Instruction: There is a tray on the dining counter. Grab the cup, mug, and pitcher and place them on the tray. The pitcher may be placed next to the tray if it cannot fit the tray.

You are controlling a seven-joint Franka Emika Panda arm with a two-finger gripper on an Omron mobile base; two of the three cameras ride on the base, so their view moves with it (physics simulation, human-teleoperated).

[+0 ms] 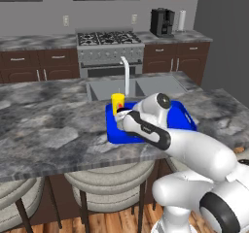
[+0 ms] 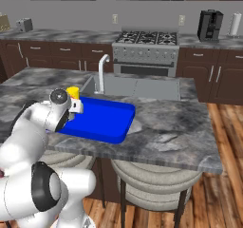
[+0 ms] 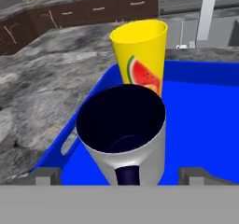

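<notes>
**Hand view: mug and cup upright in tray, pincer spread wide**

Hand view looks down along the pincer, fingertips set far apart at either side of the mug, touching nothing. Mug directly ahead of the pincer, upright, long axis vertical, dark navy mouth facing up, handle turned back toward the pincer. Just beyond the mug, nearly touching it, the yellow cup, also upright, open end up, watermelon mark facing the pincer. Both standing inside the blue tray, in the corner nearest the pincer's left; raised rim with a handle slot close at that side. Broad bare blue floor open to the pincer's right.

Right base view: tray lying flat on the grey marbled worktop, near its front edge, long side running across; sink basin and white faucet just beyond the tray's far rim; clear stone to the right.

Left base view: cup just past the pincer.
</notes>
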